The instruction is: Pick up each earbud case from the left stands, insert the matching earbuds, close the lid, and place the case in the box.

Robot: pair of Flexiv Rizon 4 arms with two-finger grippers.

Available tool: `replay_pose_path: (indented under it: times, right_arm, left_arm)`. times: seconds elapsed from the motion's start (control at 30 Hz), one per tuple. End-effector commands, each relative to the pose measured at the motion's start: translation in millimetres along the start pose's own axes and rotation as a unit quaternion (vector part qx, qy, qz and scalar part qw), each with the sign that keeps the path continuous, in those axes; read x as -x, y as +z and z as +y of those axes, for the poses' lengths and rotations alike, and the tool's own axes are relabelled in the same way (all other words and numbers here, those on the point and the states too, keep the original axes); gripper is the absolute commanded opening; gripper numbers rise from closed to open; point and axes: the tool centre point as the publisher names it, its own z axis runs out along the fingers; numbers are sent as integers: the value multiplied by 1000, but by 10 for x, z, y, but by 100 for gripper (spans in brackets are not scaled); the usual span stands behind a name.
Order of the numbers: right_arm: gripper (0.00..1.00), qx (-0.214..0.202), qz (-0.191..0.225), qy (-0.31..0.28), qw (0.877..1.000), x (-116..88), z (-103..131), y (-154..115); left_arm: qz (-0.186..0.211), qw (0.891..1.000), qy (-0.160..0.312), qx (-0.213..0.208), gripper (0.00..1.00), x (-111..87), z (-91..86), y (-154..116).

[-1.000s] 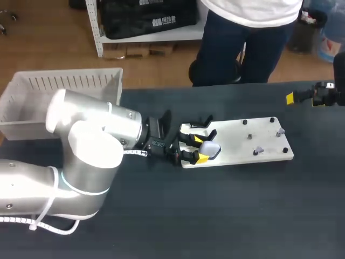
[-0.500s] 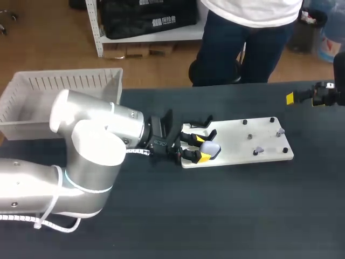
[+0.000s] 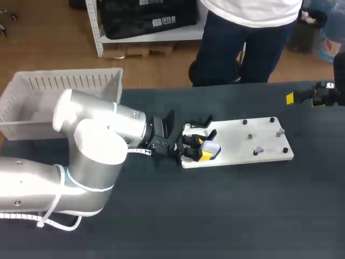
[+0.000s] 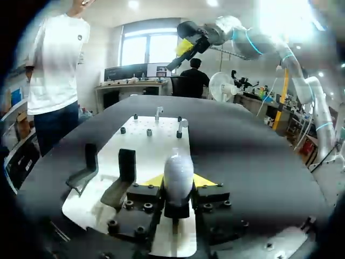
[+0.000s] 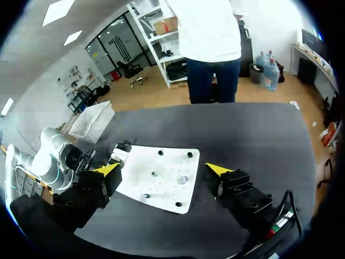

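The dark table (image 3: 242,205) carries all items. My left arm (image 3: 91,140) enters from the left side and lies low over the table, pointing toward the middle. The white box (image 3: 59,86) sits at the table's far left corner, well apart from the work area. A flat white board (image 3: 242,145) lies near the table's middle.

The left gripper (image 3: 202,148) is over the board's left end. In the left wrist view its yellow tips press the earbud case (image 4: 178,172) from both sides, so this claw is pinching the case. The case (image 3: 211,149) is white, rounded, and lid-closed as far as I can tell.

Two black stands (image 4: 126,164) stand just beside the gripper on the board; neither holds a case.

The right gripper (image 5: 163,169) hangs high above the table's right side, fingers spread wide, holding nothing.

Two small pale pieces (image 3: 259,150) sit at the board's right end, too small to identify.
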Motion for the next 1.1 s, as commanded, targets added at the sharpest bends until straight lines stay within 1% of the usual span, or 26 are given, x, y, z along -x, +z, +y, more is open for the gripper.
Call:
replay_pose_path:
  times: [0.03, 0.07, 0.3, 0.5, 0.6, 0.83, 0.97, 1.0, 1.1]
  right_arm:
    - [100, 1, 1, 0, 1000, 2, -9, -2]
    - [100, 1, 1, 0, 1000, 2, -9, -2]
    - [100, 1, 1, 0, 1000, 2, -9, -2]
    - [100, 1, 1, 0, 1000, 2, -9, -2]
    - [100, 1, 1, 0, 1000, 2, -9, -2]
    - [100, 1, 1, 0, 1000, 2, -9, -2]
    - [100, 1, 1, 0, 1000, 2, -9, -2]
    - [100, -3, 6, -7, 1000, -10, 37, 13]
    - [100, 4, 9, -11, 1000, -53, 149, 46]
  left_arm:
    - [2, 1000, 0, -3, 7, -7, 31, 20]
    - [2, 1000, 1, -3, 0, -6, 30, 17]
    - [-2, 1000, 5, -3, 0, 20, 20, -28]
    - [-13, 1000, 17, 7, 0, 128, -8, -147]
    - [-17, 1000, 21, 10, 0, 177, 11, -195]
    - [-28, 998, 38, 32, 0, 408, 61, -336]
    - [-29, 997, 55, 40, 0, 547, 131, -402]
    - [-29, 997, 57, 42, 0, 577, 154, -410]
    - [-28, 996, 67, 45, 0, 670, 206, -416]
